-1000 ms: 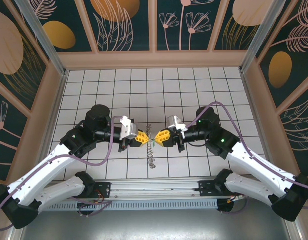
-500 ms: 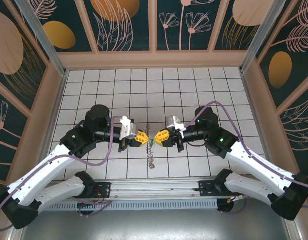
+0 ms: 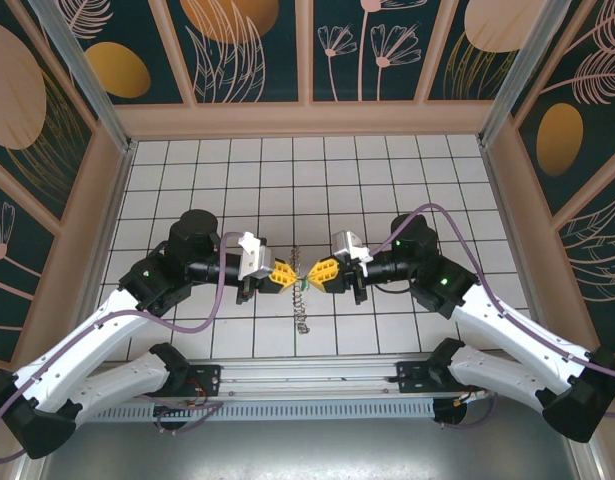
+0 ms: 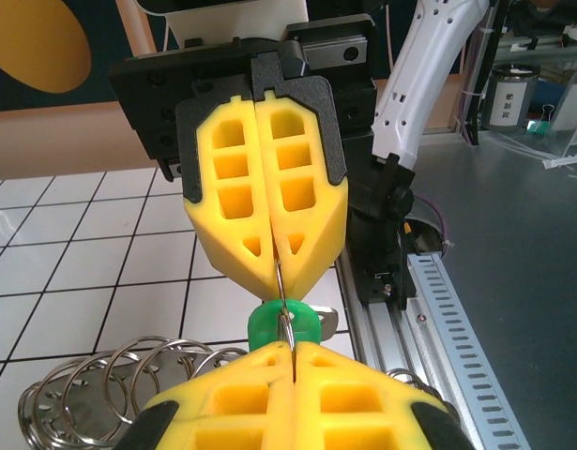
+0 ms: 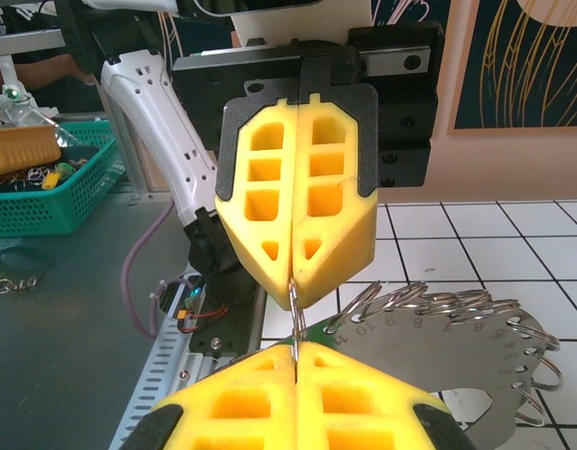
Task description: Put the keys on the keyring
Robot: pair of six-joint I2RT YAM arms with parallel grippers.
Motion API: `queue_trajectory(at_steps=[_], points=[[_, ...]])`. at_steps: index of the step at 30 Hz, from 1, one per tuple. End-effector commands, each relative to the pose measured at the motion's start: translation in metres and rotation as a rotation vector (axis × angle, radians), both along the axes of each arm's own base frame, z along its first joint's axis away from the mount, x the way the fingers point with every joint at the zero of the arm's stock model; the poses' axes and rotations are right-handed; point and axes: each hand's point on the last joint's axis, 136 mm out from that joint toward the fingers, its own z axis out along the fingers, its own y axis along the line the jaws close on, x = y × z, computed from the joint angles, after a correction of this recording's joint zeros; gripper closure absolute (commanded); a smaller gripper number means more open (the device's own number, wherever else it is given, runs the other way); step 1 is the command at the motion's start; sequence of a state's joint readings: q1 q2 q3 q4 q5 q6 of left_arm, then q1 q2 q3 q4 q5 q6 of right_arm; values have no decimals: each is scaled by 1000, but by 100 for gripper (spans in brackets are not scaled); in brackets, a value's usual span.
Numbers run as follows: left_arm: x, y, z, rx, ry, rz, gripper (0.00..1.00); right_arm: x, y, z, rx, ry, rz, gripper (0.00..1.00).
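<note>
Above the middle of the white tiled floor point(image 3: 387, 180), my left gripper point(image 3: 290, 275) and right gripper point(image 3: 313, 272) meet tip to tip. Both are shut on one thin silvery ring, the keyring point(image 4: 282, 286), which spans the small gap between them. A key with a green head point(image 4: 265, 324) hangs on that ring just beyond my left gripper point(image 4: 291, 349). In the right wrist view the keyring point(image 5: 294, 298) runs from my right gripper point(image 5: 295, 349) up into the left one's yellow fingers point(image 5: 260, 234). A flat metal plate point(image 5: 438, 352) with numbered holes and several more rings dangles from it.
The plate with its rings hangs down toward the floor point(image 3: 302, 318) below the grippers. An aluminium rail point(image 3: 307, 378) runs along the near edge. Wooden walls point(image 3: 307, 118) close in the floor. A green basket point(image 5: 58, 183) of small parts sits beyond the rail.
</note>
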State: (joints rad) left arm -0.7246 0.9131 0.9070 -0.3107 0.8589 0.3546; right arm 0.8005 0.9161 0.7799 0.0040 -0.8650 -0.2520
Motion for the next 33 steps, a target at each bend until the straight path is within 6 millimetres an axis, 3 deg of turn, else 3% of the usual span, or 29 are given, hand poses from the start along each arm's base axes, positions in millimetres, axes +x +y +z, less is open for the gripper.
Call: queue_trajectory(at_steps=[1, 21, 33], points=[[-6, 1, 13, -48, -34, -30, 100, 2, -1, 16, 39, -49, -22, 100], [-6, 1, 14, -49, -38, -28, 100, 3, -3, 17, 38, -44, -41, 100], [-6, 2, 13, -48, -37, -26, 100, -11, -1, 14, 28, -8, 52, 100]])
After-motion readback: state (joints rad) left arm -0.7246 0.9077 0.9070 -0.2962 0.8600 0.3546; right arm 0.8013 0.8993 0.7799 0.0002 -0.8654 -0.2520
